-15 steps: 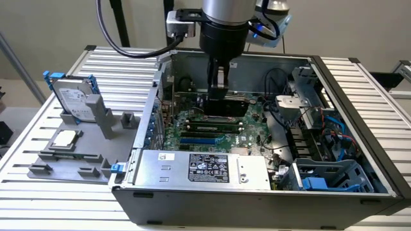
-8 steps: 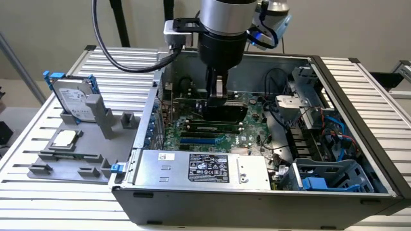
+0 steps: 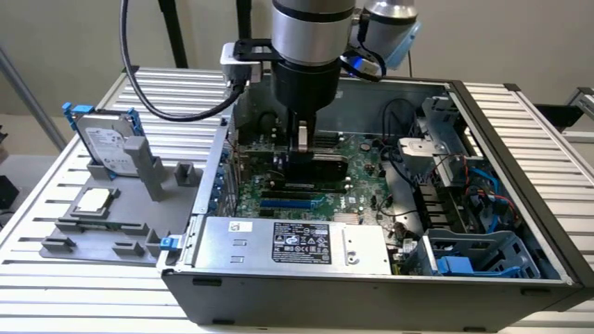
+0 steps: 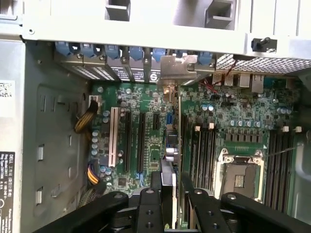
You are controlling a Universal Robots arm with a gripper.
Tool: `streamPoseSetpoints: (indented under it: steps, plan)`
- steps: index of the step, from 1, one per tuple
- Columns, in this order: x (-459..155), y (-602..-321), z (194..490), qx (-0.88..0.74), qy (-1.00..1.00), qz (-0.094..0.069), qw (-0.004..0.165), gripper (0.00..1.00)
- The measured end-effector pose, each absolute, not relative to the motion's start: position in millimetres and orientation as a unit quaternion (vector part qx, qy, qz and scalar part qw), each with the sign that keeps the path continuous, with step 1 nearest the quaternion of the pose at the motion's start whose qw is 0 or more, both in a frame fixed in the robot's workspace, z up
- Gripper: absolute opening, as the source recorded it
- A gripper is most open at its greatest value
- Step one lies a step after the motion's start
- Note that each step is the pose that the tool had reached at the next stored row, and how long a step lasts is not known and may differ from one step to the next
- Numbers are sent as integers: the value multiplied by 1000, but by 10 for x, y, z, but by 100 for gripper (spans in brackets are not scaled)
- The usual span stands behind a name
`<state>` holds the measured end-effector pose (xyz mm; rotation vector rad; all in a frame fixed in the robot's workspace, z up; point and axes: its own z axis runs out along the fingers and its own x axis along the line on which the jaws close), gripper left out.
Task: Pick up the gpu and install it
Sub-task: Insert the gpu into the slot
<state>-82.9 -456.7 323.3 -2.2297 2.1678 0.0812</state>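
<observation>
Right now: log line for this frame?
jaws: shut on gpu | gpu: upright over motherboard slots, inside PC case | seated: cannot tell

Soft, even light fills the room, and the table [image 3: 543, 146] slats look white and bright. Inside the case [image 3: 278, 296] it is darker, with shade under the shiny arm [image 3: 311, 28]. Up close the case rim glows pale, while the gripper [image 4: 171, 176] and gpu [image 4: 171, 145] look black — maybe just shadow.

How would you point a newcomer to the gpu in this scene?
Find the open computer case, then the green motherboard on its floor. Directly below the arm, the gripper is shut on the gpu: a thin black card standing on edge, unlike the empty slots beside it.
</observation>
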Motion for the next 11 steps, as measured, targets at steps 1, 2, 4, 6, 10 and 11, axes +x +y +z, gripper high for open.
streamPoseSetpoints:
  steps: [1,2,4,6,10,11]
  plan:
    - [-837,-4567,3218,-717,697,25,17,0]
    - [-840,-4567,3202,-717,697,25,18,0]
    - [-844,-4567,3166,-717,697,25,19,0]
    - [-848,-4567,3129,-717,697,25,20,0]
    - [-863,-4564,3057,-716,698,25,20,0]
    - [-867,-4563,3038,-715,699,25,20,0]
